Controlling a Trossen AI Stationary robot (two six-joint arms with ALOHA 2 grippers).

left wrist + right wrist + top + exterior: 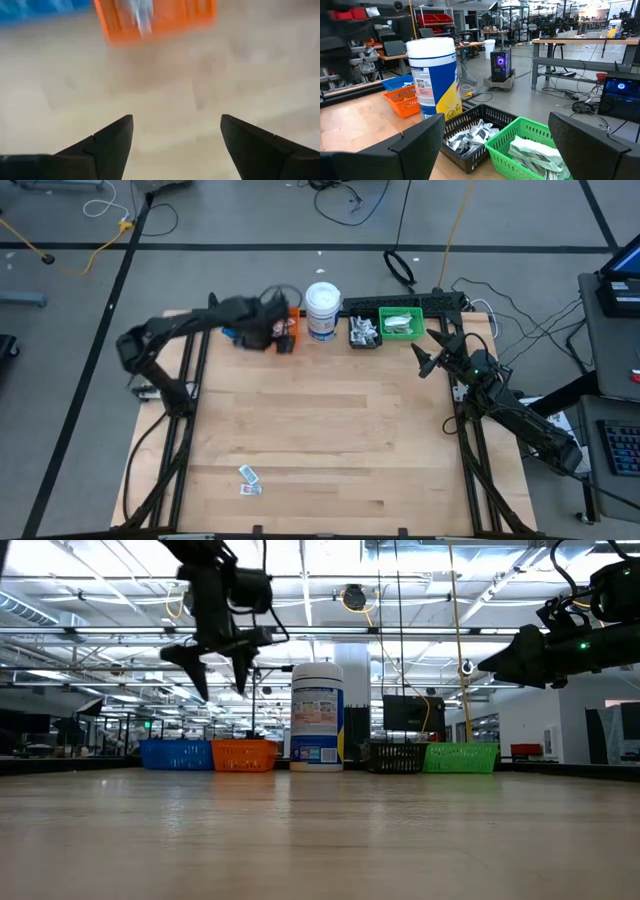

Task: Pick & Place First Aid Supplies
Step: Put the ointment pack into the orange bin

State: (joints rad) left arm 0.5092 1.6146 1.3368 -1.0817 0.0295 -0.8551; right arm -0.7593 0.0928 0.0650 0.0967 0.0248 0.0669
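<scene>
Wooden table (330, 430), blue-labelled white jar (323, 311), label text unreadable

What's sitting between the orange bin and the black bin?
The white jar with a blue label stands between the orange bin and the black bin. The low view shows it best.

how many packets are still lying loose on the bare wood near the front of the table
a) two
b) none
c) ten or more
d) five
a: the high view shows just two packets lying close together on the table, far from the row of bins.
</scene>
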